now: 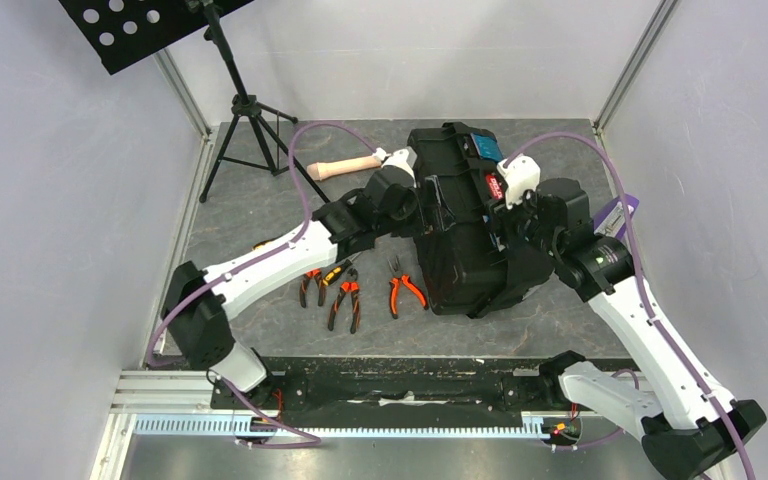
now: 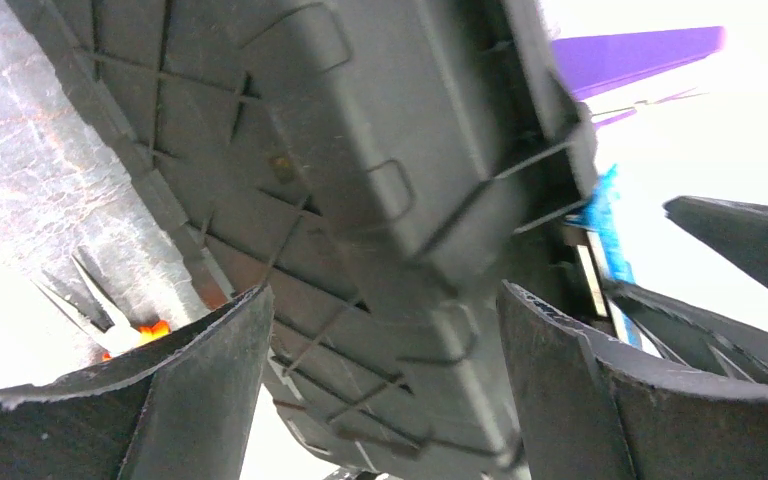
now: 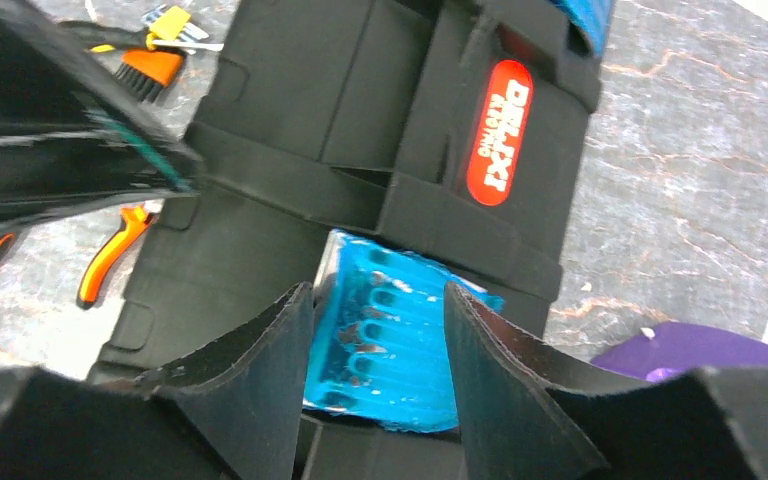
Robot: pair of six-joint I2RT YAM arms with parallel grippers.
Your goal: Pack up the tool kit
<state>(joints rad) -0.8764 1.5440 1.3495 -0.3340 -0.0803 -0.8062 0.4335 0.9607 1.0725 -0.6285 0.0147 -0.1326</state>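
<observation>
Nearest the lens: right gripper (image 3: 378, 292) at half width, at the blue latch (image 3: 385, 345) of the black toolbox (image 3: 300, 120). Tipped up on its side on the table (image 1: 250, 215), far latch cut off. Left gripper (image 2: 382, 292) spread wide toward the ribbed underside, holding nothing; contact hard to judge. Orange-handled pliers (image 1: 403, 292) loose just left of the box.

Pale lilac-grey walls (image 1: 50, 200) on three sides, aluminium corner posts (image 1: 182, 90), dark marbled table (image 1: 250, 215), black perforated music stand (image 1: 140, 25) on a tripod far left, slotted aluminium rail (image 1: 360, 425) along the near edge, even light.
</observation>
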